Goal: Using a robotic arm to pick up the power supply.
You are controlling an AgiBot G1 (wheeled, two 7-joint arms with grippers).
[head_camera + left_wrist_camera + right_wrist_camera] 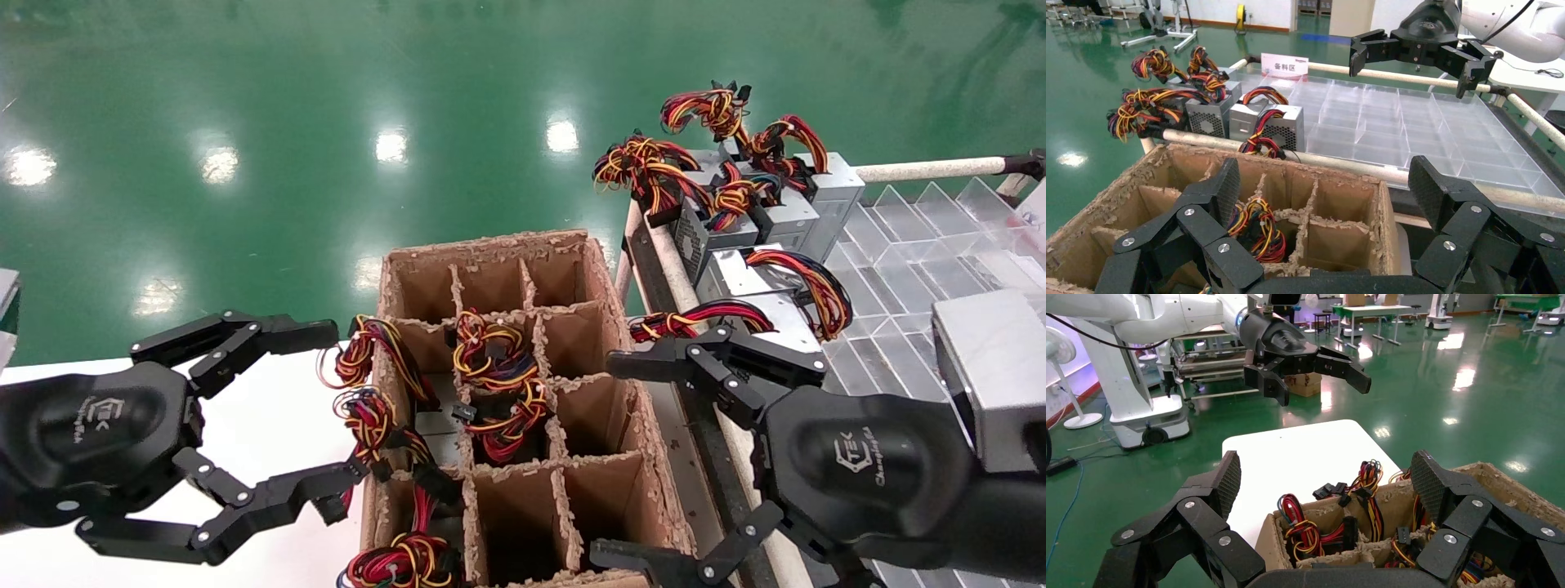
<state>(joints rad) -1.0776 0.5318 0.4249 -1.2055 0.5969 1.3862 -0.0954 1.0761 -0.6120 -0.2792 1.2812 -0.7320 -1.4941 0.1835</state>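
Right hand (1324, 478) spread wide above wire-filled cardboard box (1389, 539), left hand (1315, 370) beyond

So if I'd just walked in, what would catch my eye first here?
Probably the divided cardboard box in the middle, with red, yellow and black wire bundles spilling from its compartments. The open left gripper and right gripper flank it. On the rack to the right, silver power supplies sit clustered.

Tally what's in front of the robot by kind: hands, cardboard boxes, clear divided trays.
Hands: 2, the left hand and the right hand, both open
Cardboard box: 1
Clear divided tray: 1
Total: 4
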